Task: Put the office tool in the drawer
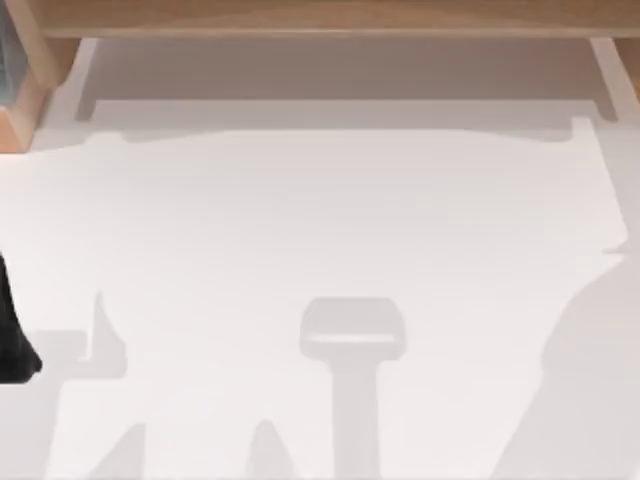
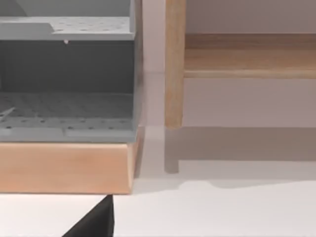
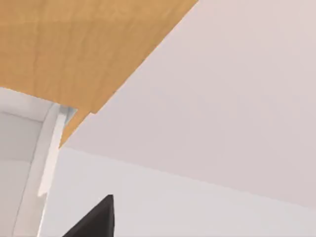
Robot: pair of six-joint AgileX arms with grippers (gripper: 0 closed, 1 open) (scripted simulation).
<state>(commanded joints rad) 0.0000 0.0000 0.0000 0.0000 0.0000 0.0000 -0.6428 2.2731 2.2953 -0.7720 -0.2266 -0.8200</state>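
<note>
Honestly, I can't place the stapler; my left arm point(image 1: 12, 340) sits at nine o'clock, nearest the grey drawer unit point(image 2: 66, 79). Whether its fingers are spread I can't tell.

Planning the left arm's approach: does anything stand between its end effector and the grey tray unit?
Nothing visible does. In the left wrist view, bare table runs from the left end effector to the grey unit on its wooden base. The wooden post stands beside the unit, not before it.
</note>
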